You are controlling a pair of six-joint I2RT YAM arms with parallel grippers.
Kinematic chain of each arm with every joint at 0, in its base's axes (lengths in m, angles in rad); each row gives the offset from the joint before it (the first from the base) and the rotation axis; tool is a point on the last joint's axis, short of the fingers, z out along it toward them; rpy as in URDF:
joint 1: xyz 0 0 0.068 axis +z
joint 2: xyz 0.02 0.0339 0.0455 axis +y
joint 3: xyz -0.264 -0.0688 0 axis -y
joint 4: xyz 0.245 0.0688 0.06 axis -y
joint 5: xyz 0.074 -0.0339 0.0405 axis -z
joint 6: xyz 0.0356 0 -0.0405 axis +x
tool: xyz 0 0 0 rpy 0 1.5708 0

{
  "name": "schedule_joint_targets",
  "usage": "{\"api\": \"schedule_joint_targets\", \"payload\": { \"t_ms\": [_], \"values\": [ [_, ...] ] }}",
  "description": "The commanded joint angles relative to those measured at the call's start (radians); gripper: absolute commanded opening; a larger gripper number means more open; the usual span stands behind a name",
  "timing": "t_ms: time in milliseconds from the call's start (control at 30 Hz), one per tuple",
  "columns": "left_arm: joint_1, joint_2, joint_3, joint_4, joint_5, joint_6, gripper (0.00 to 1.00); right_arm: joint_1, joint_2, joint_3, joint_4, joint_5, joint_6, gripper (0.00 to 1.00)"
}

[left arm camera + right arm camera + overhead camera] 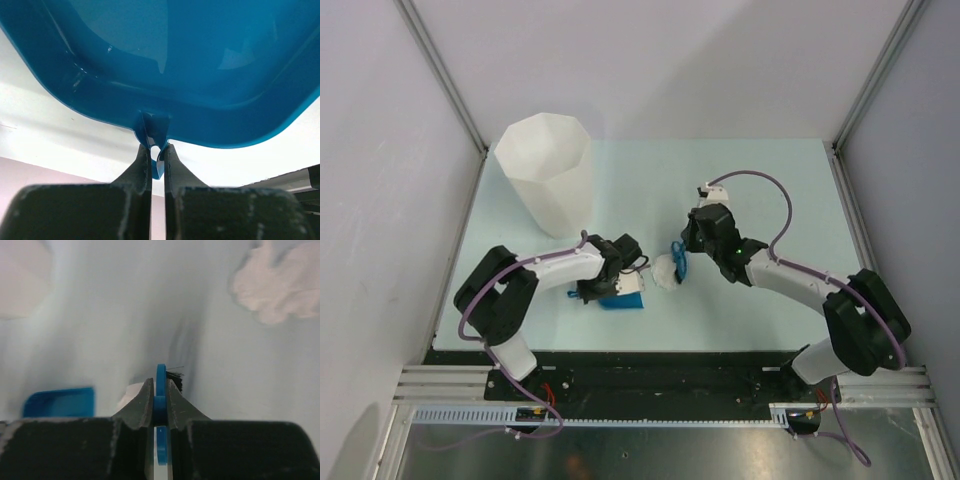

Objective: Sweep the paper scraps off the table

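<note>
Showing only wrist-side: left gripper (157, 148) pinching dustpan (175, 65).

White faceted bin (544, 175), blue dustpan (175, 75), blue brush (678, 260)

2 white arms (555, 270), blk joints; purple cables (775, 190); L claw (157, 148), R claw (160, 386) dark.

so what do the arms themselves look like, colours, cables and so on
Both match: white links between bulky black joints. The left arm and right arm each trail a loose purple cable. The left tool and right tool each have two dark grey tapered fingers. A small green light shows near the right arm's wrist.
</note>
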Motion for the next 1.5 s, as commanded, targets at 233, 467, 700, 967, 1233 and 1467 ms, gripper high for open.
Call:
{"api": "schedule_joint_targets", "payload": {
  "t_ms": [233, 467, 700, 967, 1233, 1467],
  "values": [
    [0.007, 0.029, 0.057, 0.022, 0.049, -0.006, 0.00, -0.021, 0.014, 0.020, 0.213, -0.515, 0.346, 0.00],
    [0.015, -0.026, 0.086, 0.041, 0.214, -0.019, 0.00, -0.039, -0.083, 0.020, 0.112, -0.389, 0.274, 0.00],
    [0.027, -0.159, 0.107, 0.122, 0.402, -0.044, 0.00, -0.039, -0.090, 0.020, 0.082, -0.341, 0.232, 0.00],
    [0.027, -0.204, 0.110, 0.130, 0.276, -0.036, 0.00, -0.032, -0.216, 0.089, -0.019, -0.199, 0.107, 0.00],
    [0.027, -0.285, 0.209, 0.122, 0.158, -0.038, 0.00, 0.058, -0.366, 0.222, -0.253, 0.250, -0.111, 0.00],
    [0.027, -0.385, 0.423, 0.064, 0.011, -0.025, 0.00, -0.011, -0.532, 0.221, -0.387, 0.325, -0.157, 0.00]
  ]
}}
